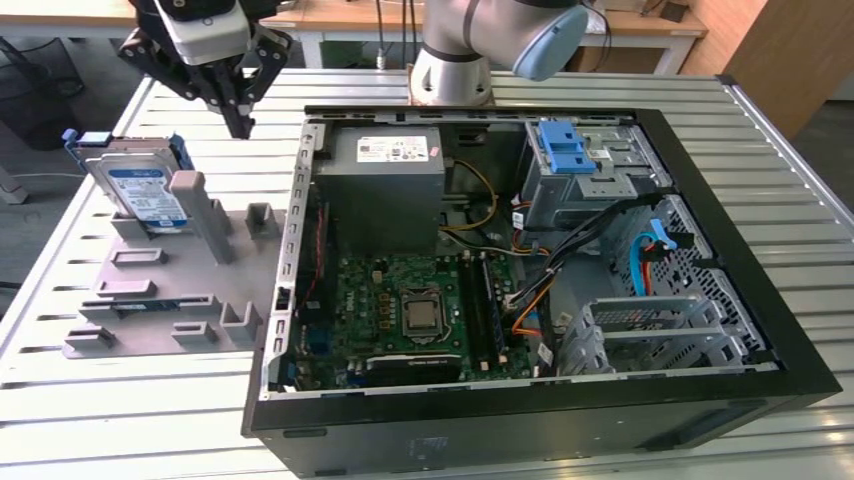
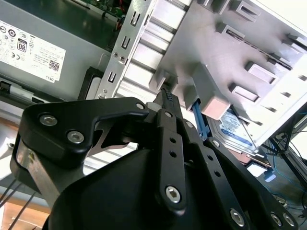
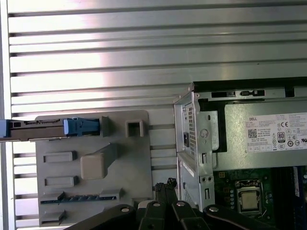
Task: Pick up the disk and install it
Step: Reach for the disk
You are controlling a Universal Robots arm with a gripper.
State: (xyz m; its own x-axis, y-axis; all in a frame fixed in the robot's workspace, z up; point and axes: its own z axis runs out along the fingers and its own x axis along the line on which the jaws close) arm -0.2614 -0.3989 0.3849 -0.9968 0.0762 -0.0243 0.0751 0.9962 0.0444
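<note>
The disk [image 1: 140, 190] stands on edge in a slot at the far end of the grey fixture [image 1: 160, 300], at the exterior view's left; its blue-and-white label and blue bracket show. My gripper [image 1: 240, 122] hangs above the slatted table between the disk and the open computer case [image 1: 747, 250], to the right of the disk and apart from it. Its black fingers are shut with nothing between them. In the first wrist view the disk [image 3: 43, 128] shows edge-on, away from the gripper [image 3: 165, 184]. The second wrist view has the gripper [image 2: 166, 94] near the fixture, with the disk [image 2: 235, 128] beyond.
The grey power supply [image 1: 387, 180] sits in the case's far-left corner. A metal drive cage with a blue latch [image 1: 574, 150] is at the case's back right, and another metal cage [image 1: 654, 325] sits lower right. The motherboard [image 1: 414, 310] lies in the middle. Slatted table [image 1: 160, 420] surrounds everything.
</note>
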